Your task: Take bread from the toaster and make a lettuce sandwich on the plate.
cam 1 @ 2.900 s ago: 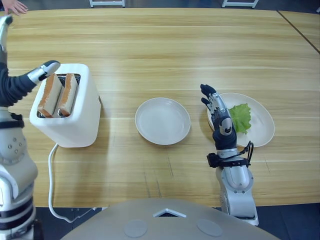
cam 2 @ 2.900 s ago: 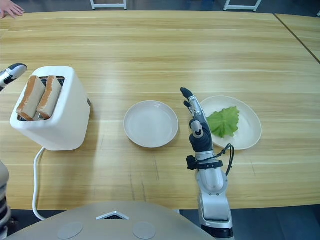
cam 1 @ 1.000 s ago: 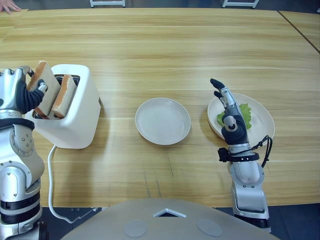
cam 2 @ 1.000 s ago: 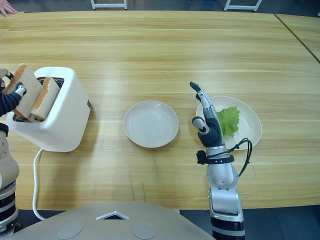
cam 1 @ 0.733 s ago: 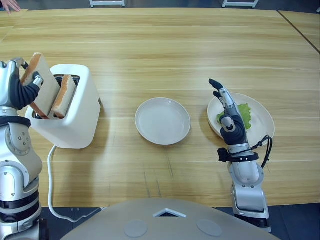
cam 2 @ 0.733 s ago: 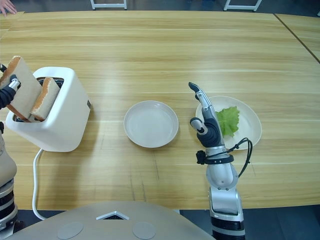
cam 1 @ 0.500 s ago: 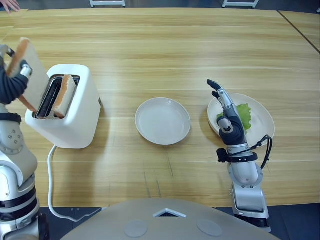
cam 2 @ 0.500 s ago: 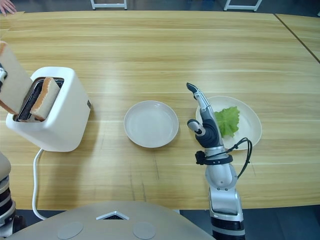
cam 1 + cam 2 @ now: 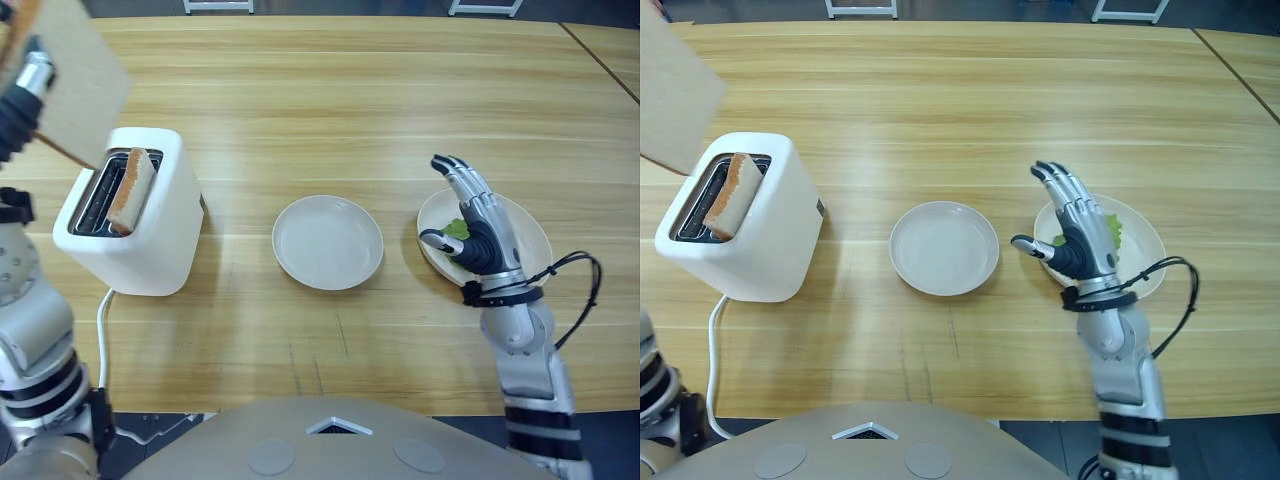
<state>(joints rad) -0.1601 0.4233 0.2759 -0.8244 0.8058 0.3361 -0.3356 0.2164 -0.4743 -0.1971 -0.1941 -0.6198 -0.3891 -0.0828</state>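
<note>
Left eye view: the left hand [image 9: 18,105] is raised at the upper left, its fingers closed on a large square slice of pale toasted bread [image 9: 78,72]. That slice is held up by the far left corner of the boxy white plastic toaster [image 9: 135,235], clear of its slots. A second brown-crusted bread slice [image 9: 131,186] stands in the slot nearer the plates, and the other slot is empty. A white power cord [image 9: 100,330] trails from the toaster off the near edge of the light wooden counter [image 9: 330,100]. An empty round white plate [image 9: 328,243] sits mid-counter, well apart from the toaster. To its right is a second round white plate [image 9: 537,235] bearing a green lettuce leaf [image 9: 456,229]. Most of the leaf is hidden under the right hand [image 9: 482,228], which hovers over it with fingers spread wide and nothing in them. I judge the step in hand to be carrying the first slice to the empty plate. The next move calls for swinging the left arm right and down, then laying the slice flat in the plate's middle without letting it slip or tip on the rim. Right eye view: the held slice [image 9: 675,95] fills the upper left corner above the toaster [image 9: 745,245], and the other slice [image 9: 728,195] stands upright in its slot. The empty plate [image 9: 944,250] lies between the toaster and the lettuce plate [image 9: 1152,240], where the open right hand [image 9: 1082,232] covers much of the leaf [image 9: 1118,233]. Counted: two bread slices, two plates, one lettuce leaf, one toaster.
</note>
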